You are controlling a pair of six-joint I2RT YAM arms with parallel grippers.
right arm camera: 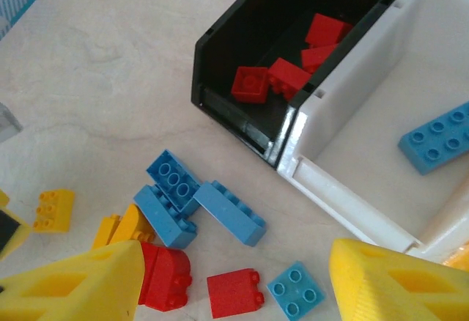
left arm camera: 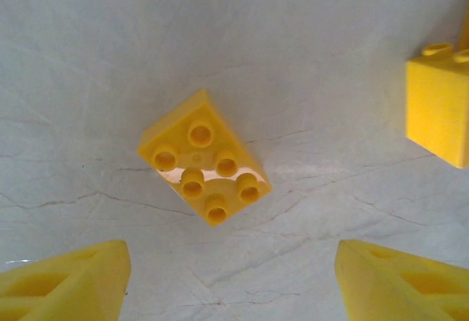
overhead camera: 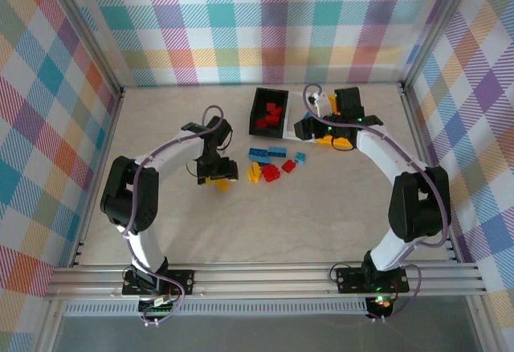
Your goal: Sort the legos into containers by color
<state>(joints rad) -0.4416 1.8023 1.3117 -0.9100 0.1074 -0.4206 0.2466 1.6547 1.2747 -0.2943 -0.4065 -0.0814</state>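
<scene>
The black bin (right arm camera: 220,64) holds four red bricks (right arm camera: 253,84), loose on its floor. The white bin (right arm camera: 344,189) stands touching its side, with one long blue brick (right arm camera: 440,138) inside, studs up. In front of both, on the bench, three blue bricks (right arm camera: 172,182) lie bunched together, with a small blue square (right arm camera: 295,289) and three loose red bricks (right arm camera: 234,292) beside them. Apart from these, a six-stud yellow brick (left arm camera: 205,165) lies studs up, with another yellow brick (left arm camera: 440,108) near it. The orange shape (overhead camera: 344,141) beyond the white bin may be the third bin.

A pale marbled tabletop (overhead camera: 321,223) is carrying a rectangular black plastic bin (overhead camera: 265,132) at upper centre. Red, blue and yellow studded plastic bricks (overhead camera: 271,172) are lying just below it.
</scene>
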